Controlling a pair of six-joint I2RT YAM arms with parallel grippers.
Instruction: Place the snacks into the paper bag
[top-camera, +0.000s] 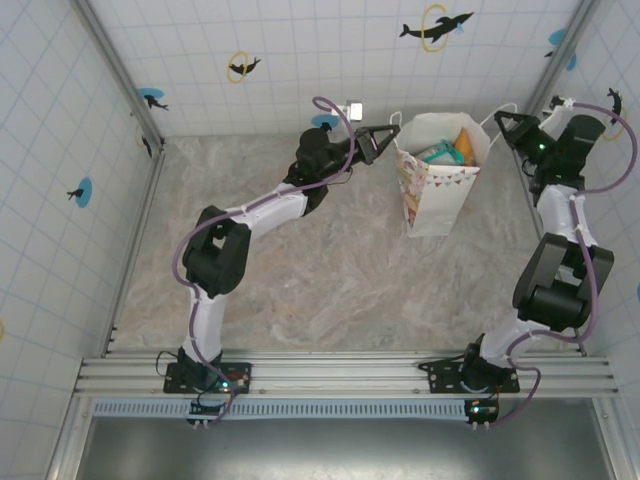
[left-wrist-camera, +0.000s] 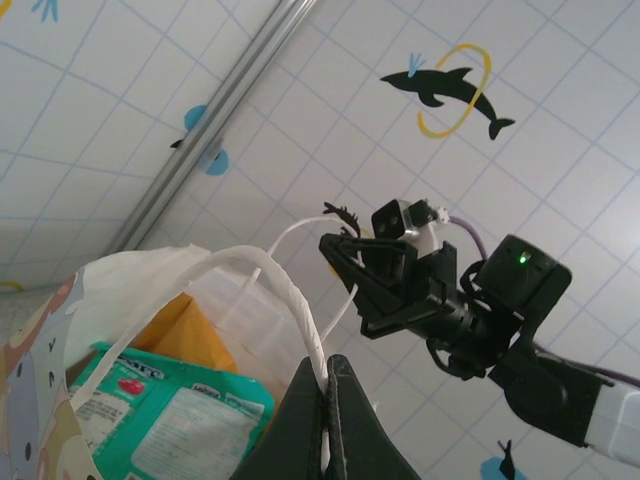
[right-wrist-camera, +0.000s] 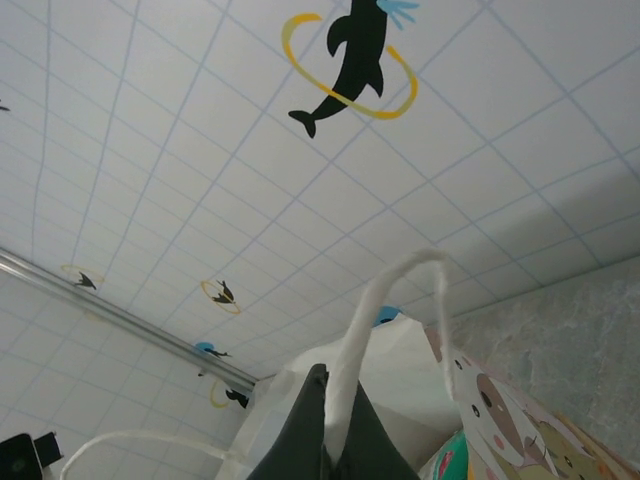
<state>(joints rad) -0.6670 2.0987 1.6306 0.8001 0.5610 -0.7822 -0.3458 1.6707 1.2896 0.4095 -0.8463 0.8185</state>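
Pinching one white rope handle (left-wrist-camera: 290, 298) tight in the left gripper (top-camera: 393, 131), upper middle of the top view. Pinching the other handle (right-wrist-camera: 352, 345) tight in the right gripper (top-camera: 501, 119), upper right. Holding the paper bag (top-camera: 432, 198) wide open between the two, standing on the table (top-camera: 330, 280) near the back wall. Inside, near the top: a teal-white packet (top-camera: 440, 154) just beside an orange packet (top-camera: 467, 146).

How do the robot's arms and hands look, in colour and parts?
The left arm and right arm have white links, bulky black joints and a looping purple cable each. The left hand and right hand are black with tapered fingers. A green light glows on the right wrist.
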